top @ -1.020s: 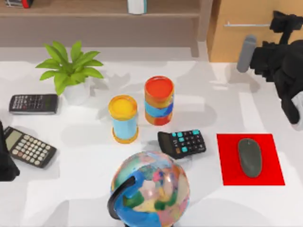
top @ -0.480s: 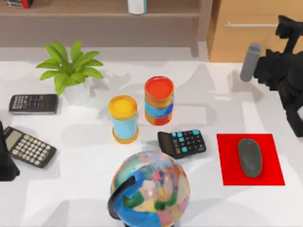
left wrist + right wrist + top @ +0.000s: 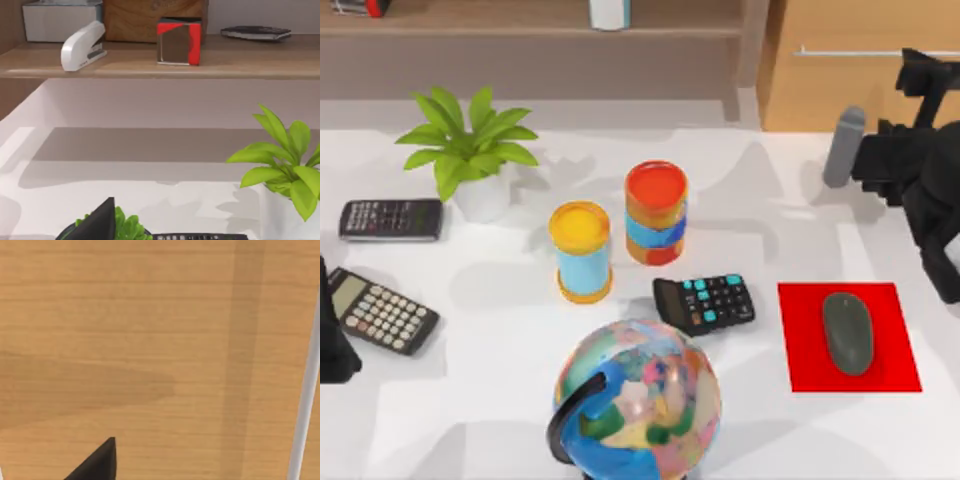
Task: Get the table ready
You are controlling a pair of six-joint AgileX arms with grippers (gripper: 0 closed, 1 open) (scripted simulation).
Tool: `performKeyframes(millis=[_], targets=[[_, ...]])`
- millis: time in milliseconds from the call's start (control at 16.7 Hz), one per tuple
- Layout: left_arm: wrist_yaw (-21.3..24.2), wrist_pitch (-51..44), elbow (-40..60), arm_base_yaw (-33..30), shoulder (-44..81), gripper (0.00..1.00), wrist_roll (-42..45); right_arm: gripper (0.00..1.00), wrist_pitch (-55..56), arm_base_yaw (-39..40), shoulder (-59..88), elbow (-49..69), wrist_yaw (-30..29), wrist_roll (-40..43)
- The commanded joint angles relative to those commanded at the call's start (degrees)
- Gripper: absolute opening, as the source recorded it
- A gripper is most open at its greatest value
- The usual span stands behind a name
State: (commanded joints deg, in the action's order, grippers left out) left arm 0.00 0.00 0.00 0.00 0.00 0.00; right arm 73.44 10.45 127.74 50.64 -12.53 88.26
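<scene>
The white table carries a potted plant, two calculators at the left, and a yellow-topped can beside an orange-topped can. Toward the front are a black calculator with teal keys, a globe and a grey mouse on a red mat. My right gripper hovers at the back right, close to the wooden drawer cabinet and facing its front. My left gripper is parked at the table's left edge.
The cabinet's metal handle runs beside the right gripper. A brown shelf spans the back, holding a white stapler, a red cube and a flat dark device. The plant stands below the shelf.
My right arm has shifted slightly right and toward the table's front, staying near the cabinet. Nothing on the table has moved, and the left arm is still.
</scene>
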Motion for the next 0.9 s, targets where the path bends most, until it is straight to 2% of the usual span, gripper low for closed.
performKeyframes(millis=[300, 600, 900], targets=[[0.0, 0.0, 0.0, 0.0, 0.0, 1.0, 0.0, 1.0, -2.4, 4.2, 0.3, 3.3, -2.7, -5.3], [0.0, 0.0, 0.0, 0.0, 0.0, 1.0, 0.0, 1.0, -10.7, 16.7, -3.1, 9.4, -8.2, -23.1], [0.0, 0.0, 0.0, 0.0, 0.0, 1.0, 0.0, 1.0, -17.7, 24.2, -5.2, 16.4, -13.5, -39.3]])
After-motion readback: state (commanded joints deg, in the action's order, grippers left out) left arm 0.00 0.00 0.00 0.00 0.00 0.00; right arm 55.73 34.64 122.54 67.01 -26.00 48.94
